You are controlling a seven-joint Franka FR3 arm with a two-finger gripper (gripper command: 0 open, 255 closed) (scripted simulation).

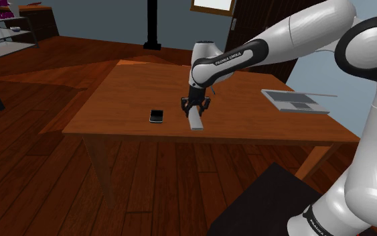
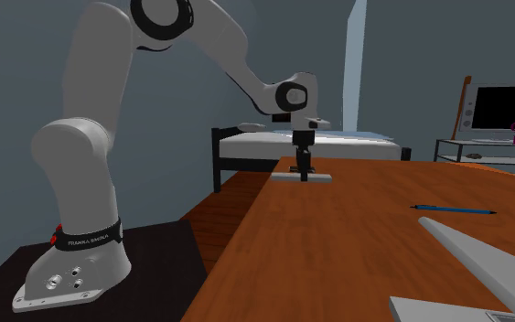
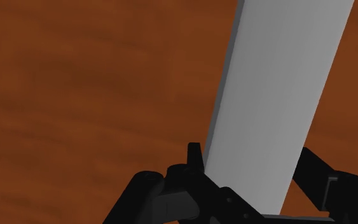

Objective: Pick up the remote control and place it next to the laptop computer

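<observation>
Wooden tabletop (image 1: 247, 127), hand (image 1: 195, 109) closed across the grey remote control (image 1: 195, 122).
Its fingers (image 3: 195, 159) clasp the remote's narrow width near its middle, long axis pointing toward the tabletop's near edge; whether it rests on the wood or hangs just above is unclear. The laptop (image 1: 295, 100) lies well apart, toward the shoulder view's right.

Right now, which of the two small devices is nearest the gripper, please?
The long grey remote, clasped by the gripper; the small black device lies apart, beside it.
</observation>
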